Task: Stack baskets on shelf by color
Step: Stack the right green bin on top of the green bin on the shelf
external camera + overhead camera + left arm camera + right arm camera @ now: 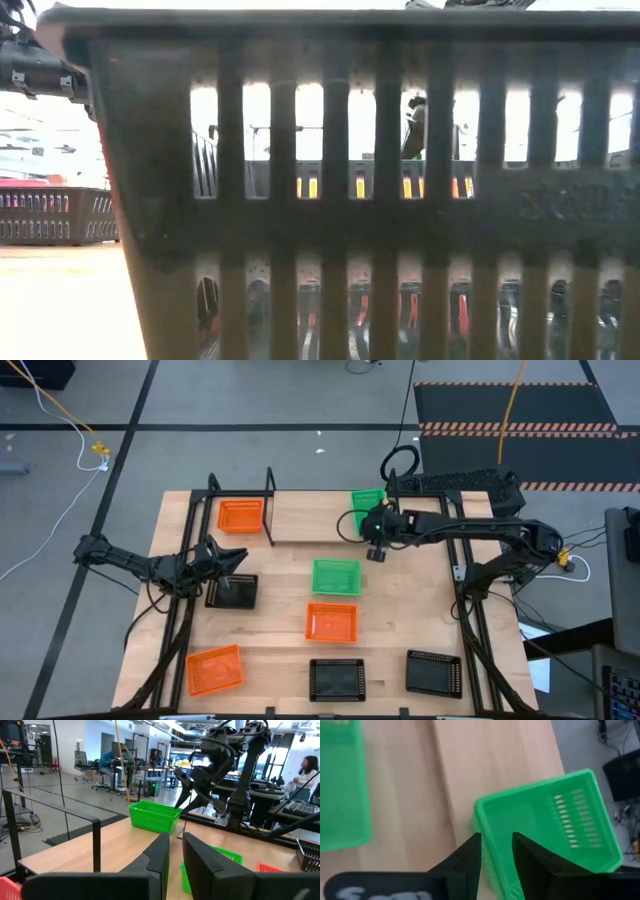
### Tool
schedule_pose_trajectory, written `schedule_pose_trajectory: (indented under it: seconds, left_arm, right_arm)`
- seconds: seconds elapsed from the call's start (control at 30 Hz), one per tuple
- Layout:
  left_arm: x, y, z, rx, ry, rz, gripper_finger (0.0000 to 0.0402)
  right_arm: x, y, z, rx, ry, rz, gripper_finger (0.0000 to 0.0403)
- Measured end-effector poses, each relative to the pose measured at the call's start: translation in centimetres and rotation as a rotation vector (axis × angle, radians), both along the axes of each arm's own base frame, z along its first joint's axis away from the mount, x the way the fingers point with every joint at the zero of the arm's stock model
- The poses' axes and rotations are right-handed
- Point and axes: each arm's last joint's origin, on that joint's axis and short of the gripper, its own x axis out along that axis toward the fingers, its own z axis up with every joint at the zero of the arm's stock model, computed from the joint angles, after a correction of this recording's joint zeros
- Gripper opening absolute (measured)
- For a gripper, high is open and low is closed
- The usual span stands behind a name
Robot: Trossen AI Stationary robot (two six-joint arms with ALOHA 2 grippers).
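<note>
My right gripper point(496, 851) is part open at a green basket point(545, 825) over the right part of the shelf's light-wood board point(310, 515). An orange basket point(240, 515) sits on the table just left of the shelf, between black uprights. On the table lie a second green basket point(335, 575), two more orange baskets point(331, 622) point(214, 668) and three black ones point(232, 590) point(336, 678) point(433, 672). My left gripper point(238, 563) hovers over the left black basket; its fingers stand a narrow gap apart point(175, 840) with nothing between them. My right gripper stands part open at one side wall of the green basket point(487, 832), near a corner, with one finger point(532, 857) inside and the other point(467, 857) outside. The fingers come slanting down from above. The basket sits about level point(152, 815); whether its bottom rests on the shelf board, I cannot tell.
The shelf's black tube uprights point(271, 505) stand beside the orange basket, and more frame tubes run along both table sides point(470, 610). A black basket point(380, 200) fills the low view. Bare wood lies between the orange basket and the green one on the shelf. People sit beyond the table point(305, 770).
</note>
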Motion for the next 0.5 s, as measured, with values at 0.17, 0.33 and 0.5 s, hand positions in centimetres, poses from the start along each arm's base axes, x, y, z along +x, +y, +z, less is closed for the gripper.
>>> schedule_pose_trajectory:
  seconds: [0.17,0.33,0.5]
  left_arm:
    - [0.00,0.00,0.00,0.003,0.002,0.000,0.0056]
    - [0.00,0.00,-0.03,0.000,0.002,-0.001,0.0056]
    - [0.00,0.00,-0.03,0.000,0.002,0.000,0.0056]
  right_arm:
    - [-0.38,0.64,0.40,-0.033,0.049,0.084,0.0101]
    - [-0.47,0.26,0.27,-0.064,0.091,0.133,0.0092]
    - [-0.56,-0.28,0.27,-0.068,0.100,0.170,0.0115]
